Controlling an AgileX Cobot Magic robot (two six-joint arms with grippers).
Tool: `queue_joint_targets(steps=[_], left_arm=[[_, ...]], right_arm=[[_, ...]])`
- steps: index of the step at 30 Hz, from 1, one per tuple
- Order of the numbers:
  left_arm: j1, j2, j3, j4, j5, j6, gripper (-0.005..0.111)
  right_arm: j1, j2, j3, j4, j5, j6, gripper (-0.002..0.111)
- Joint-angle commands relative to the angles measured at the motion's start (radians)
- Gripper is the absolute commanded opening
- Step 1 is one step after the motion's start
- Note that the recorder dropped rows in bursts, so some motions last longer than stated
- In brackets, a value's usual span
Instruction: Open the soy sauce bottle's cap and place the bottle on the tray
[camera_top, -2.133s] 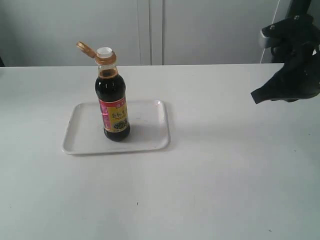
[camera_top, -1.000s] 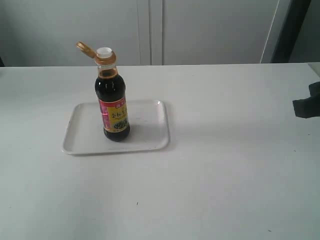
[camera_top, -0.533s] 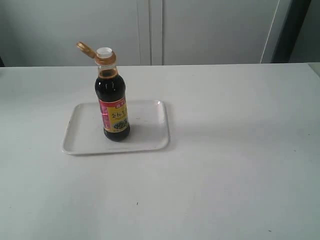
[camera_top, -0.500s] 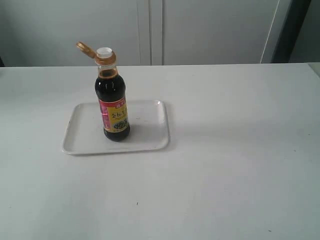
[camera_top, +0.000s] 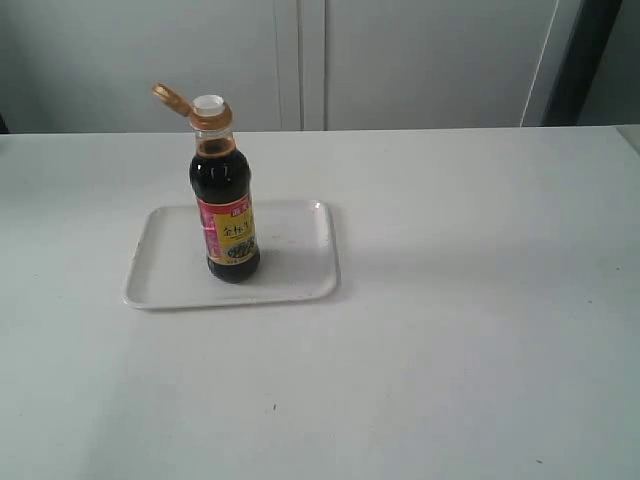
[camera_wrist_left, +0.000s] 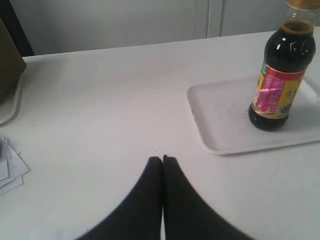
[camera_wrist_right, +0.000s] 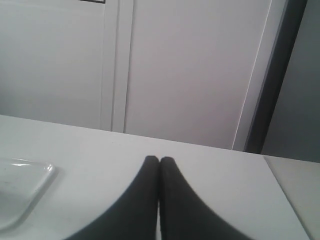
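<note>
A: Where's the soy sauce bottle (camera_top: 225, 205) sitting?
B: It's standing upright on the white tray (camera_top: 293, 278), cap (camera_top: 185, 105) flipped back w/ the white spout showing. The tray's lying left of centre on the white table (camera_top: 470, 300).

A: Grippers?
B: Left gripper (camera_wrist_left: 163, 159) is hovering over bare tabletop, fingertips pressing together, holding nothing. Right gripper (camera_wrist_right: 159, 160) same, tips touching.

A: Room?
B: Pale cabinet panels (camera_top: 420, 60) are running along the far side, w/ a dark post (camera_top: 578, 60) far right. Paper sheets (camera_wrist_left: 9, 162) are lying near the left gripper.
</note>
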Motion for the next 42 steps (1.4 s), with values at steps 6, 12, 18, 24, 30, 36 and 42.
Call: queue_joint_targets(steps=[6, 12, 18, 24, 30, 36, 42], left_arm=[[0.003, -0.033, 0.026, -0.016, -0.017, -0.010, 0.000], [0.003, -0.033, 0.026, -0.016, -0.017, -0.007, 0.000], [0.003, -0.033, 0.026, -0.016, -0.017, -0.007, 0.000], [0.003, -0.033, 0.026, -0.016, -0.017, -0.007, 0.000], [0.003, -0.041, 0.079, -0.018, -0.079, -0.005, 0.000], [0.036, -0.135, 0.215, -0.060, -0.092, 0.059, 0.000], [0.092, -0.230, 0.324, -0.070, -0.101, 0.055, 0.000]], right_arm=[[-0.003, -0.024, 0.029, 0.020, 0.012, 0.004, 0.000], [-0.003, -0.024, 0.029, 0.020, 0.012, 0.004, 0.000], [-0.003, -0.024, 0.029, 0.020, 0.012, 0.004, 0.000], [-0.003, -0.024, 0.029, 0.020, 0.012, 0.004, 0.000], [-0.003, -0.024, 0.029, 0.020, 0.012, 0.004, 0.000], [-0.003, -0.024, 0.029, 0.020, 0.012, 0.004, 0.000], [-0.003, -0.024, 0.029, 0.020, 0.012, 0.004, 0.000]])
